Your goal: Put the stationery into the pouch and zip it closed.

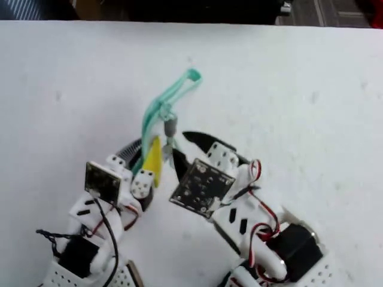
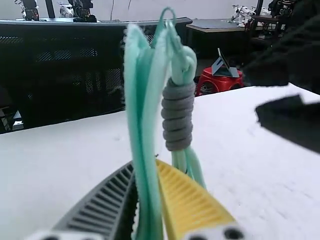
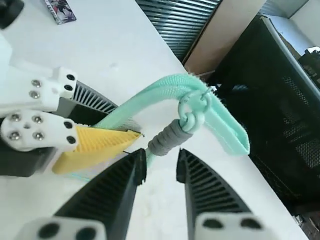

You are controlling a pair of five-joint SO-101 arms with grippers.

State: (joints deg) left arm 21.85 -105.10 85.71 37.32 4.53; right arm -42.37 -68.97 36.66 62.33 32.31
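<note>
L fingers (image 2: 192, 206) tight on pouch (image 2: 144, 125); R fingers (image 3: 114, 196) slightly apart by zip pull (image 3: 167, 140).

A robotics lab or workshop is suggested: a white table (image 1: 299, 72) is backed by black mesh panels (image 2: 60, 70), further desks (image 2: 220, 24) are seen carrying what may be robot parts (image 2: 245, 11), and slatted blinds (image 3: 180, 17) are visible.

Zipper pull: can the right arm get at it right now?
Probably yes: the right gripper is open, the zipper pull lies just off its fingertips, nothing between; the left gripper pins the pouch.
</note>
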